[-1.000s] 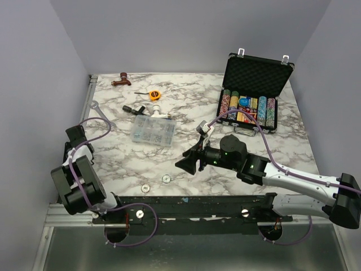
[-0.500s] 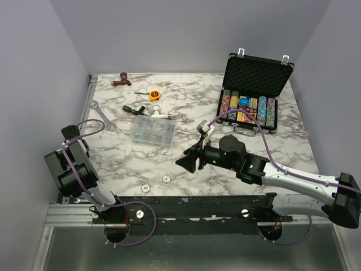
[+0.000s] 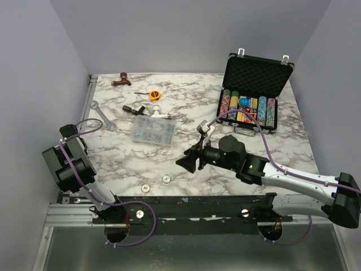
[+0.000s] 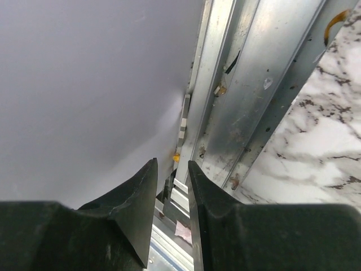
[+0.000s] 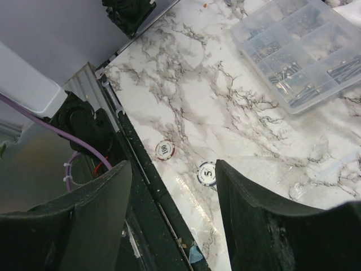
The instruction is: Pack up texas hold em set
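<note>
Right tool [image 3: 185, 164] hung with its jaws spread wide and empty above the near middle of the table [image 3: 186, 101]. The left tool [image 4: 171, 169], barely parted and holding nothing, sat folded at the near left corner over the rail [image 4: 248, 84]. The case [image 3: 256, 70] stood open at the far right with its chip rows [image 3: 248, 110] in place, well apart from the work. Two loose chips lay close to the near edge, one marked 100 [image 5: 164, 150] and one marked 5 [image 5: 207, 173]. That edge was my worry. Flat chips on slick marble give little to pinch, so I judged an off-centre closing could skid either chip toward me and off the table. A weak hold could also let go on the long carry to the case.
</note>
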